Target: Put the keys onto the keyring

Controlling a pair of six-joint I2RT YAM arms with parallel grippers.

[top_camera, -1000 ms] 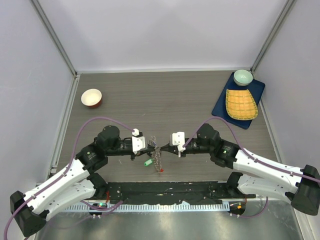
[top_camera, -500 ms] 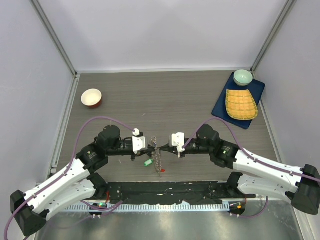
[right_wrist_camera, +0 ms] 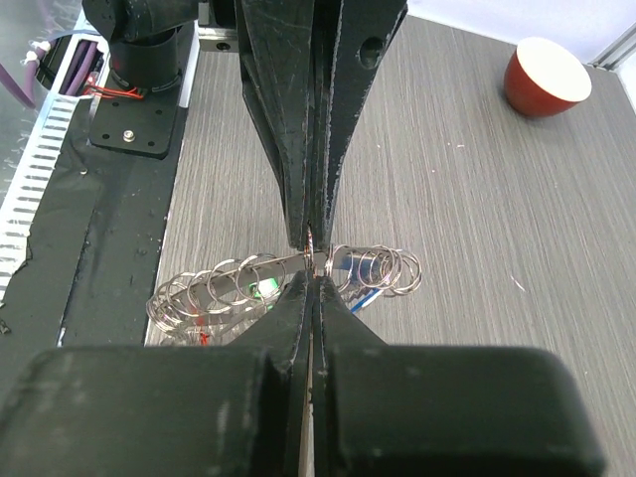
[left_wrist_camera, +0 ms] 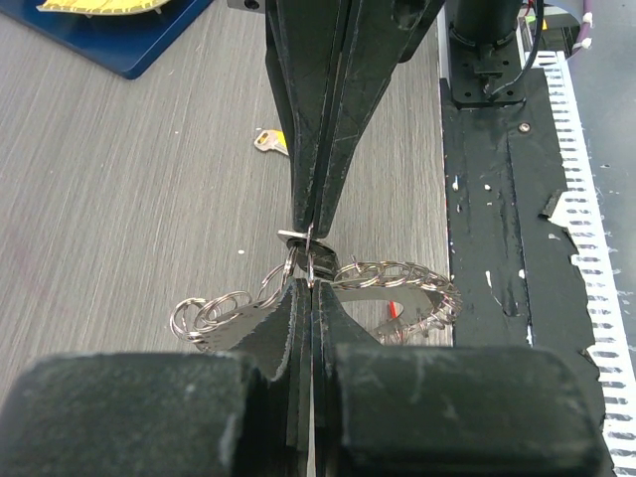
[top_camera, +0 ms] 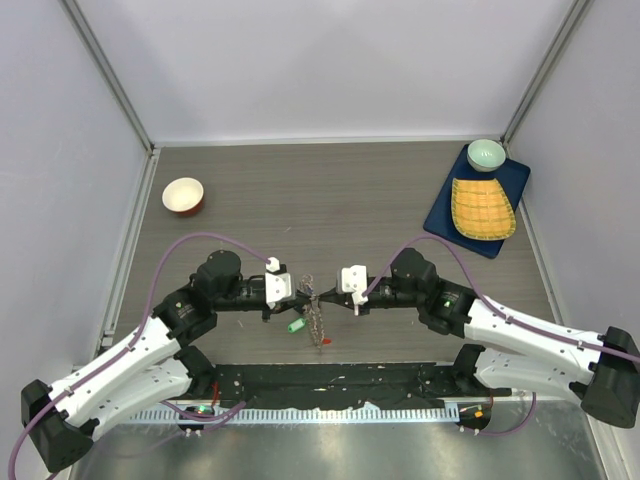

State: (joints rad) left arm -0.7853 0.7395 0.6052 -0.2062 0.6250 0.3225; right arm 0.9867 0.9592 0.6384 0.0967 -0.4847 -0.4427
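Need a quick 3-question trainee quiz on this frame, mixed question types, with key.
1. True or false: the left gripper and the right gripper meet tip to tip, both shut on the keyring.
2. Fill in: the red bowl stands toward the far ___ corner of the table.
3. The pale green bowl stands on: A) the blue tray B) bare table C) the red bowl.

Key: 1 true; 2 left; 3 A.
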